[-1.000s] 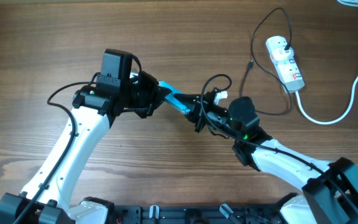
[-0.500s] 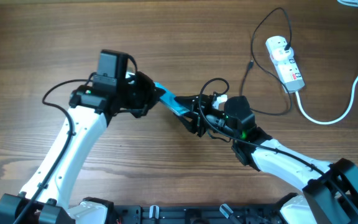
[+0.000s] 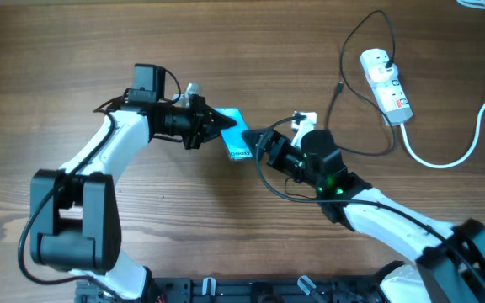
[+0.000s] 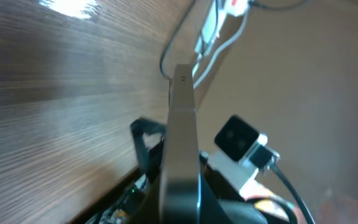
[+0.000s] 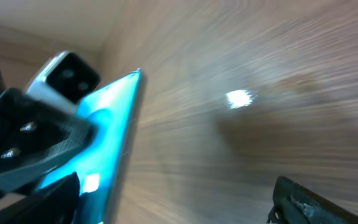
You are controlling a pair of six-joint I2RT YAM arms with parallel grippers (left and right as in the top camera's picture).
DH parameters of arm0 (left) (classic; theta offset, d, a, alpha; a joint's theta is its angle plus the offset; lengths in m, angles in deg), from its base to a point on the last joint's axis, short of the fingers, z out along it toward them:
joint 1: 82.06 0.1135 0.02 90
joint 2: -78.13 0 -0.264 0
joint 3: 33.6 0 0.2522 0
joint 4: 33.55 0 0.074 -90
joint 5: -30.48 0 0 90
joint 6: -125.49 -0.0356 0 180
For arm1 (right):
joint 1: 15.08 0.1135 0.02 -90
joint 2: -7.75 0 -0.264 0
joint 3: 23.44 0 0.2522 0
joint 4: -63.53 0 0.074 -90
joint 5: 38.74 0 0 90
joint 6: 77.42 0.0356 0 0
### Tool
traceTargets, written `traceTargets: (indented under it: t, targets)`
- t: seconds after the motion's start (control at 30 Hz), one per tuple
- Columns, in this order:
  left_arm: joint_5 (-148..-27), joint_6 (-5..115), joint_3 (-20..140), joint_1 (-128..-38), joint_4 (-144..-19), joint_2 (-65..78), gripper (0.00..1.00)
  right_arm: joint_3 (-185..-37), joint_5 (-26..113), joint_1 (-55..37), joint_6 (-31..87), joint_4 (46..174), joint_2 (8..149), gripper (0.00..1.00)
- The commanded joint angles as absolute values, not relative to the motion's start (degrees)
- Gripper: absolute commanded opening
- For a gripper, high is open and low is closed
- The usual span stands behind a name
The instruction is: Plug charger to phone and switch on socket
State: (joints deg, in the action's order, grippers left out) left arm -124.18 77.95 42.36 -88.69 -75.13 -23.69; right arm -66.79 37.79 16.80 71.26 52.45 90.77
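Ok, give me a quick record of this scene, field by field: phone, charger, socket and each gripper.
phone: cyan screen lit, clamped in left gripper
left gripper: shut on phone
right gripper: open, beside the phone's near end
charger: runs from the socket, tip lying loose, apart from phone
socket: far right, no gripper near it

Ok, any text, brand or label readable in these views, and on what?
No text reads clearly.
On the phone: small white print near its lower end, too small to read.
On the socket: faint markings, too small to read.
Wrist views: too blurred, nothing legible.
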Motion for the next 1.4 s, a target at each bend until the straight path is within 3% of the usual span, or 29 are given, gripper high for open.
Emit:
traceTargets:
  t: [0.0,0.23,0.33,0.47,0.6,0.83,1.07,1.37]
  targets:
    - [-132.4,72.4,42.6,-88.6,-75.0,-23.6,0.04,-66.5,44.1,12.5,61.9,59.5,84.2,1.0]
    - [-131.9,70.1,42.6,-88.6,-75.3,-23.7,0.04,-70.6,52.5,7.8,54.4,78.4,74.4,0.99]
    - [-130.4,69.7,42.6,-88.7,-75.4,-23.7,0.04,-78.2,57.1,6.4,50.4,90.1,75.1,0.99]
    - [-130.4,69.8,42.6,-88.7,-75.4,-23.7,0.04,-85.1,59.7,3.8,47.0,94.4,79.1,1.0]
    - [-130.4,69.8,42.6,-88.7,-75.4,-23.7,0.04,-87.4,59.6,-0.3,44.9,92.1,87.2,1.0]
    - [-129.9,69.7,42.6,-88.7,-75.4,-23.7,0.04,-88.8,59.6,-4.7,40.6,76.1,104.9,1.0]
    - [-128.2,69.8,42.6,-88.7,-77.3,-23.7,0.04,-97.3,61.8,-4.9,38.1,74.3,118.5,0.85]
    - [-125.9,69.8,42.6,-88.7,-79.9,-23.7,0.04,-97.7,64.7,-4.9,38.1,71.9,123.7,0.73]
